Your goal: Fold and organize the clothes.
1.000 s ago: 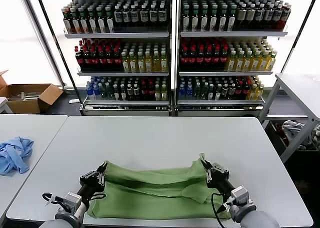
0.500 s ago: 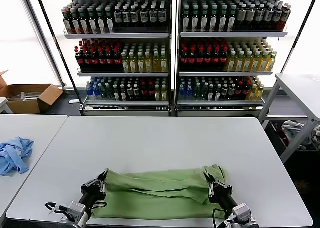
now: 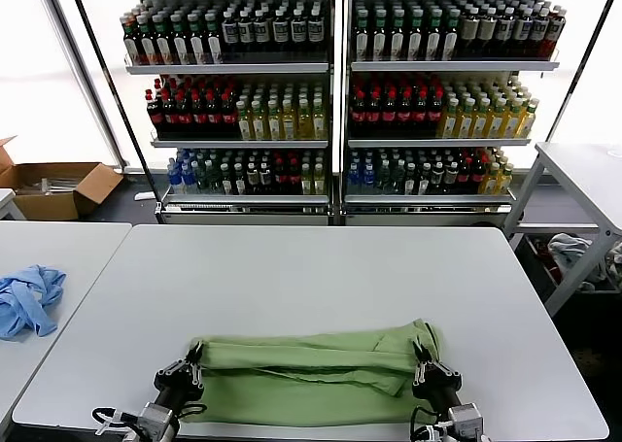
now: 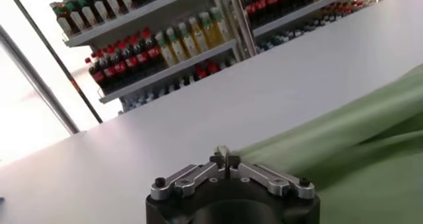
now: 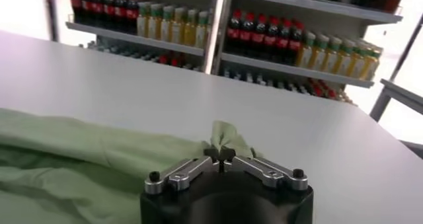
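The light green polo shirt (image 3: 306,379) is lying folded lengthwise on the white worktop (image 3: 311,267), near its front edge. The left pincer (image 3: 190,358) is pinching the shirt's left end, and the right pincer (image 3: 425,360) is clamping a bunched corner at its right end.
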You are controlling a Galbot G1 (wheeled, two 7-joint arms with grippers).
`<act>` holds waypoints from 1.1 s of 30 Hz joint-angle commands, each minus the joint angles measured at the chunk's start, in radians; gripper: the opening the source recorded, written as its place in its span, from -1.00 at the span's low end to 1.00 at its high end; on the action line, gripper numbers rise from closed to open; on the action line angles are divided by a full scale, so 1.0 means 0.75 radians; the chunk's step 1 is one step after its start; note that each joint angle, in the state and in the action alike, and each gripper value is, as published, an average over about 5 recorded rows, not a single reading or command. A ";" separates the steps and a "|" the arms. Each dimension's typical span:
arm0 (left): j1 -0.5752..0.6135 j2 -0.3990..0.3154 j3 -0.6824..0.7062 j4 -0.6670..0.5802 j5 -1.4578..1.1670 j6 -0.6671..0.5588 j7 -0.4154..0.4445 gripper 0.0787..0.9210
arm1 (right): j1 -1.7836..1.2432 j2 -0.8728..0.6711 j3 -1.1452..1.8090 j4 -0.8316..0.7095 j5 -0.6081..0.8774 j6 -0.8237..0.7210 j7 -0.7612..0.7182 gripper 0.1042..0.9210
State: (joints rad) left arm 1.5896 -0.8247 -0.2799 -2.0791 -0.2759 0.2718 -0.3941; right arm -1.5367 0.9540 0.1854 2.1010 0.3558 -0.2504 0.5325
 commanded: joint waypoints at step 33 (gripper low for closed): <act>0.232 -0.039 -0.065 -0.259 -0.208 -0.203 -0.023 0.77 | -0.372 -0.140 0.555 0.073 0.217 0.493 -0.558 0.76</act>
State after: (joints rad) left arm 1.6787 -0.8233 -0.3346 -2.2334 -0.3097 0.2417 -0.4343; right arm -1.5960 0.9136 0.3691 2.2158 0.4467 -0.1625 0.5624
